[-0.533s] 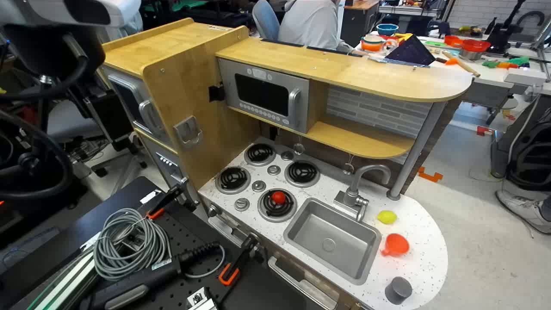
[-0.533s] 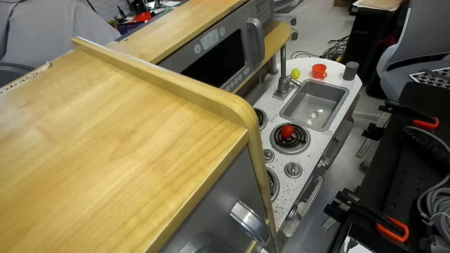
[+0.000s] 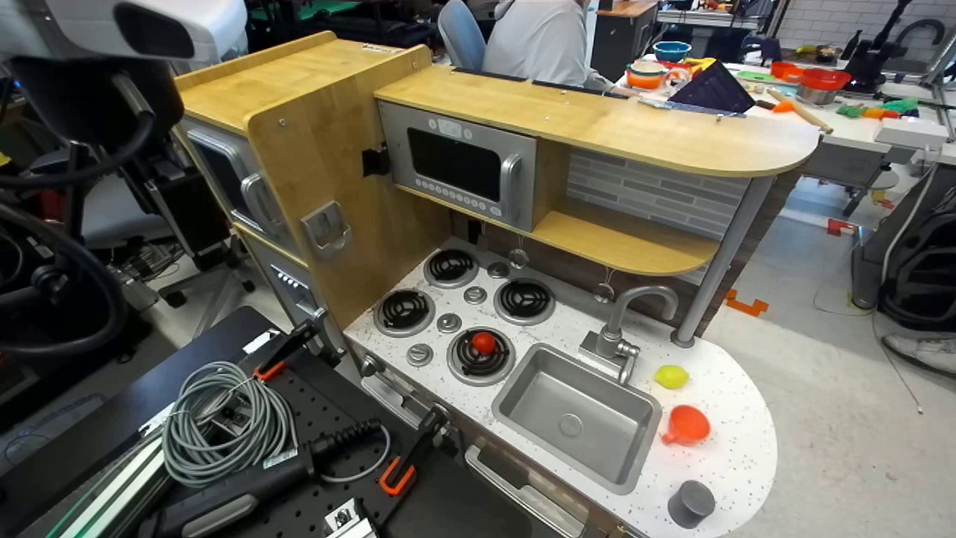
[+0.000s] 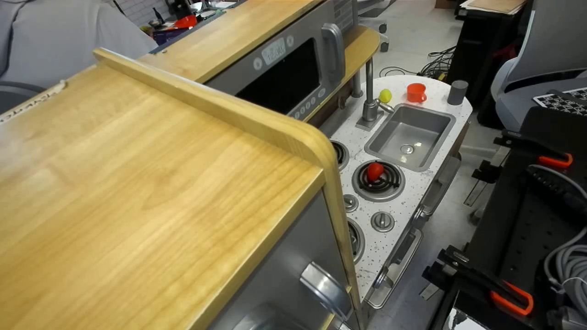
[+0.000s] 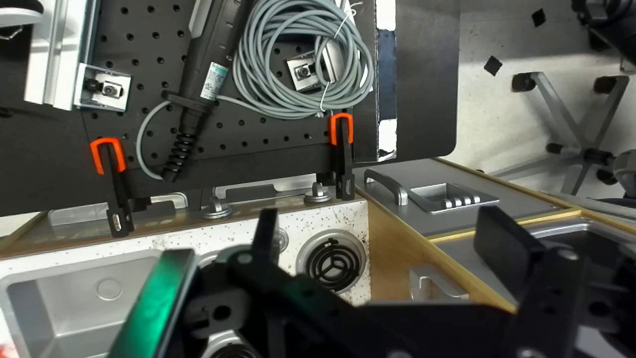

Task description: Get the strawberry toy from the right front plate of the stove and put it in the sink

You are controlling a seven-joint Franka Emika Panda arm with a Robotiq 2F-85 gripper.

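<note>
In the wrist view, your claw point(image 5: 338, 248) hangs spread wide, dark angular fingers point(image 5: 504, 243) well apart, one pad point(image 5: 154, 303) gleaming green. In both exterior views you see the roundish red strawberry point(image 3: 483, 343) resting on a black spiral burner point(image 3: 482, 366) of the white, speckled stove point(image 3: 479, 315), just beside the grey metal sink point(image 3: 549, 407) with its curved faucet point(image 3: 614, 336).

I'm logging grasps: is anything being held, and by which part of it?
Nothing is held: in the wrist view the jaws stand wide apart, and the strawberry toy rests on a burner.
</note>
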